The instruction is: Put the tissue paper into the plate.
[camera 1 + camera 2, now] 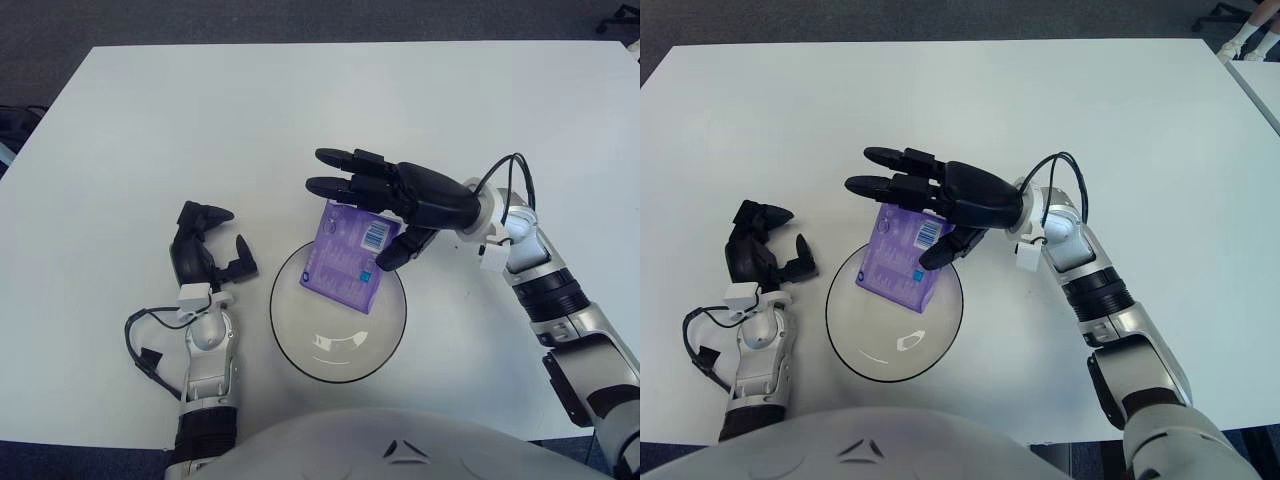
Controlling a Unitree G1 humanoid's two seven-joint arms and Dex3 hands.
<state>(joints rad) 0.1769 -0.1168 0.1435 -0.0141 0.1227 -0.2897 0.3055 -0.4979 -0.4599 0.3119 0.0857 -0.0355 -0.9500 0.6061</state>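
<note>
A barcode label (print unreadable) is showing on the purple tissue pack (347, 258), leaning on the plate's (337, 362) far rim under the right hand (385, 200), fingers spread, thumb touching; left hand (203, 247) is idling left, open.

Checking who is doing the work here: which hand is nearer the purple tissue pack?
Right. The right hand hovers directly over the tissue pack at the plate's far rim, fingers spread. The left hand shows off to the plate's left, apart from the pack.
</note>
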